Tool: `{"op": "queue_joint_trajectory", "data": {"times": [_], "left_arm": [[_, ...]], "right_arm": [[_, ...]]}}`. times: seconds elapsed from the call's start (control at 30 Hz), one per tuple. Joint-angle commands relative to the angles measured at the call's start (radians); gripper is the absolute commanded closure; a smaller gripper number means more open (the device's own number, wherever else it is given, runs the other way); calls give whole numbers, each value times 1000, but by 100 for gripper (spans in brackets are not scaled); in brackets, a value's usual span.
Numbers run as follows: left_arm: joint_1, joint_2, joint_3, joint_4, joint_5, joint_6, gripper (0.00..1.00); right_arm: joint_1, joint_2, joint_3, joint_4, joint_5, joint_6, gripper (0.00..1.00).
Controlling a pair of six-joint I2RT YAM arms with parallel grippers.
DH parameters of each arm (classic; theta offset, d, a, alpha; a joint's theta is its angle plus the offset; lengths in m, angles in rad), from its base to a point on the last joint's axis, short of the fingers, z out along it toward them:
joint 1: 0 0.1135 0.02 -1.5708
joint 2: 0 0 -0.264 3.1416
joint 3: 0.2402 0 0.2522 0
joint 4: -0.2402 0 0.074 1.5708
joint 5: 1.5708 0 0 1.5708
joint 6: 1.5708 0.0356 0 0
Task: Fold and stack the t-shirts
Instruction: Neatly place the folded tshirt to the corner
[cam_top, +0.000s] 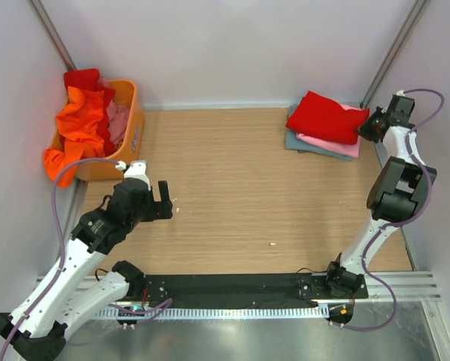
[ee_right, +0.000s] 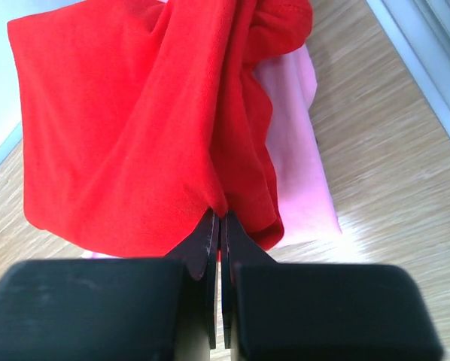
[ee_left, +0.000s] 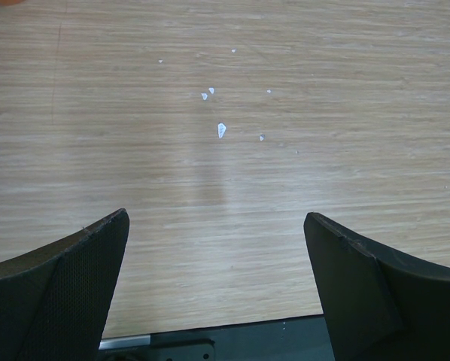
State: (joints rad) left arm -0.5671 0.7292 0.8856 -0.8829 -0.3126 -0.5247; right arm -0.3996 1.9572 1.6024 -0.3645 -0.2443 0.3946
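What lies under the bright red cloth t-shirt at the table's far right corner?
A pink cloth t-shirt, and below it a grey-blue cloth t-shirt; only their edges show, the red t-shirt covers the rest.

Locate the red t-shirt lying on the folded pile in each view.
Top external: red t-shirt in the upper right of the picture.
Left wrist: not in it.
Right wrist: fills the upper left, its edge pinched by the right gripper.
Shared landmark: pink t-shirt directly beneath it.

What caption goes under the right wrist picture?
Right gripper pinches the red t-shirt lying on the pink t-shirt.
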Motion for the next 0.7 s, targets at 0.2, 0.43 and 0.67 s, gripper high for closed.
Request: {"op": "queue_joint_trajectory", "data": {"times": [0.2, 0.43, 0.67], "left_arm": [[-1, 6, 3, 36, 7, -9, 0], [0, 12, 1, 38, 9, -9, 0], [-1, 15, 1, 35, 10, -11, 0]], "right_arm": [[-77, -35, 42, 24, -36, 7, 99], [-131, -20, 37, 50, -47, 24, 99], [-137, 28, 11, 32, -9, 41, 97]]}}
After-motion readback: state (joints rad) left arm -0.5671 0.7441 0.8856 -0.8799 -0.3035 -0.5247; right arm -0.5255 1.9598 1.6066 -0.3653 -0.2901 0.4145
